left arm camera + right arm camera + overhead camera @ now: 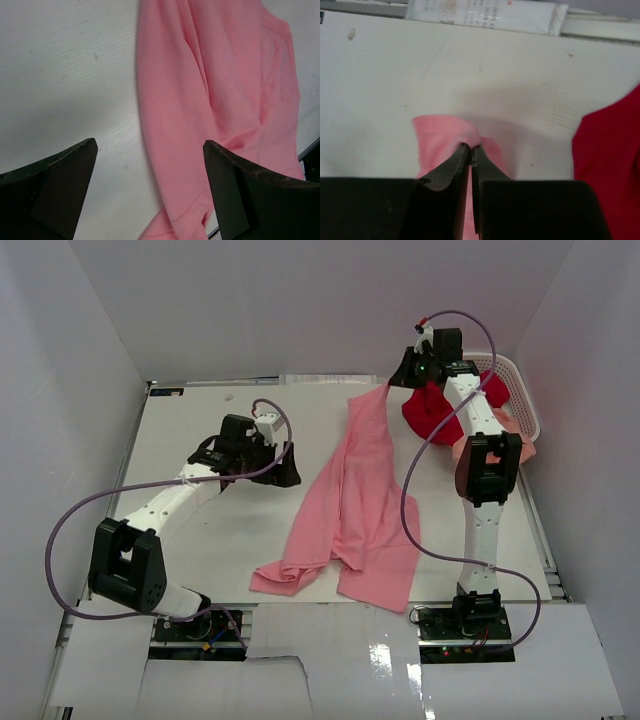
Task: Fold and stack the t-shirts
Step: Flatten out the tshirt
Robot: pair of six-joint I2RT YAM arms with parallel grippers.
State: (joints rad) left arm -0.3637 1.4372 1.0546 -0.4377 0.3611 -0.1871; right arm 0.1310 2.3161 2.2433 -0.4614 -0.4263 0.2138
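Seen from above, the task is barely begun: nothing is folded and there is no stack. The pink t-shirt lies rumpled mid-table, its long axis running from 1 o'clock to 7 o'clock. Its narrow far end is at the right gripper and its wide end fans toward the near edge. The red t-shirt and peach t-shirt sit bunched at 2 o'clock by the basket. In the left wrist view, the left gripper hovers empty, jaws spread wide, over the pink cloth's edge. In the right wrist view, the jaws are pressed together, pinching a pink fold, with red cloth at 3 o'clock.
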